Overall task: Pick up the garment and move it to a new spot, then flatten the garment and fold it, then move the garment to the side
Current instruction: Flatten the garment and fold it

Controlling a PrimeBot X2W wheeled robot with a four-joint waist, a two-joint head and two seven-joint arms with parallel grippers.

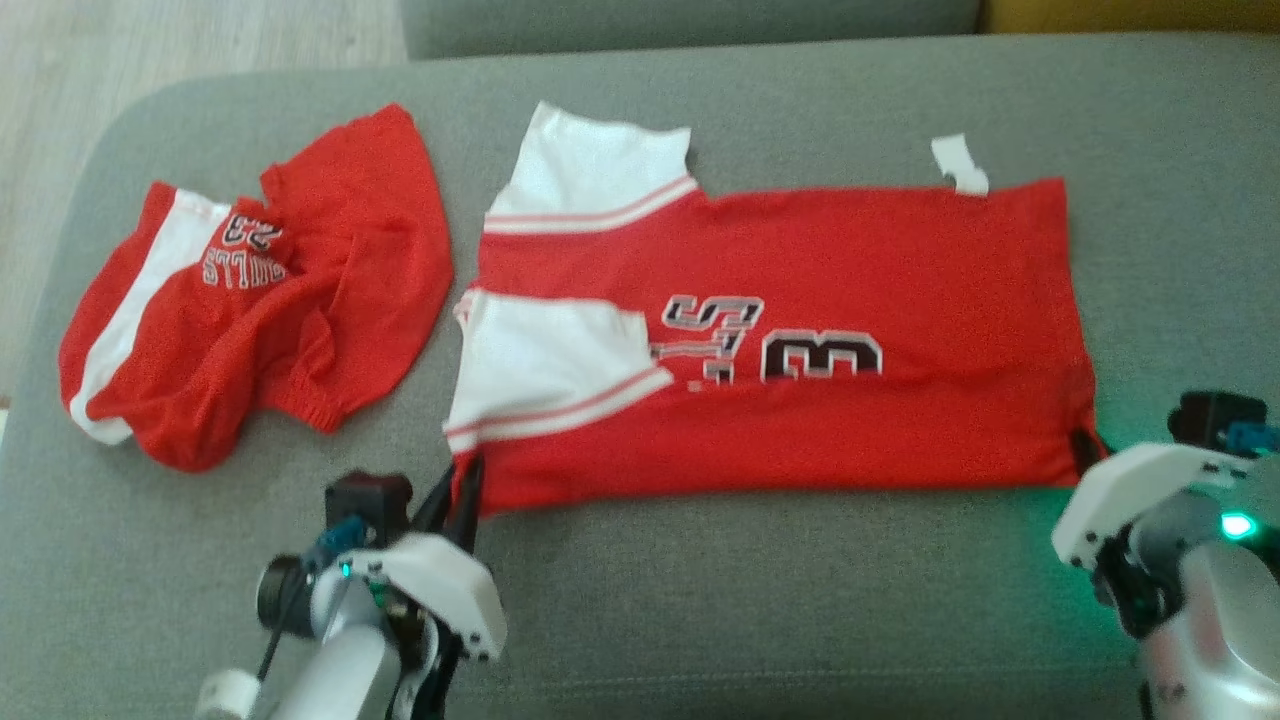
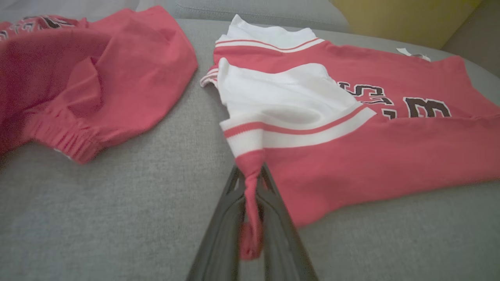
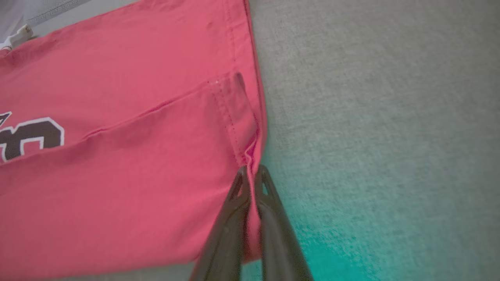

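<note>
The garment (image 1: 800,330) is a red jersey with white sleeves and dark lettering, lying partly folded lengthwise across the grey sofa seat (image 1: 700,620). My left gripper (image 1: 466,480) is shut on its near left corner, below the white sleeve; in the left wrist view a pinch of red cloth (image 2: 250,183) runs between the dark fingers (image 2: 222,218). At the jersey's near right hem corner my right gripper (image 1: 1085,445) is shut as well, and the right wrist view shows the garment (image 3: 117,156) with its hem (image 3: 252,156) squeezed between the fingertips (image 3: 240,187).
A second red garment, crumpled shorts with a white stripe (image 1: 260,290), lies to the left on the seat, also seen as red shorts (image 2: 78,78). The sofa backrest (image 1: 690,25) rises behind. Bare grey cushion lies in front of the jersey.
</note>
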